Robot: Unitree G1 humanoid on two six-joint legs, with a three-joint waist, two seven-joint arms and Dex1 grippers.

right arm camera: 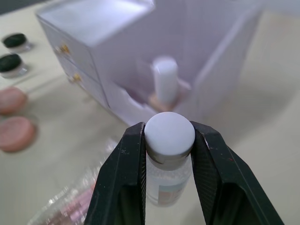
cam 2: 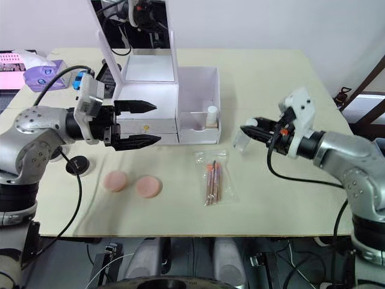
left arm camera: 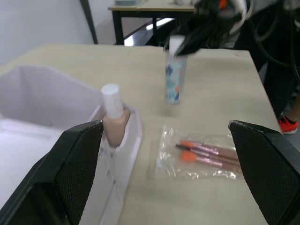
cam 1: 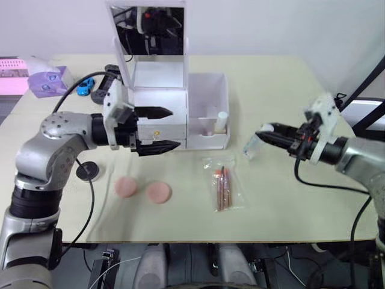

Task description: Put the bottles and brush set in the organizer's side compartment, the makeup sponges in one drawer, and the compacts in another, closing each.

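The white organizer (cam 1: 157, 75) stands at the table's middle with its mirror lid up and its drawers (cam 2: 147, 127) shut. One white-capped bottle (cam 1: 222, 120) stands in the side compartment (cam 1: 207, 90). My right gripper (cam 2: 248, 131) is shut on the cap of a clear bottle (cam 1: 252, 146), held just above the table to the right of the organizer. Open and empty, my left gripper (cam 1: 174, 128) hovers in front of the drawers. The bagged brush set (cam 1: 224, 188) and two pink sponges (cam 1: 126, 186) (cam 1: 159, 192) lie near the front. A black compact (cam 1: 88, 171) sits left.
A purple pack (cam 1: 48, 81), a pink box (cam 1: 12, 75) and a blue object (cam 1: 87, 85) sit at the table's back left. A black cable (cam 1: 91, 198) trails across the left front. Bare table (cam 1: 283, 198) lies to the right of the brush set.
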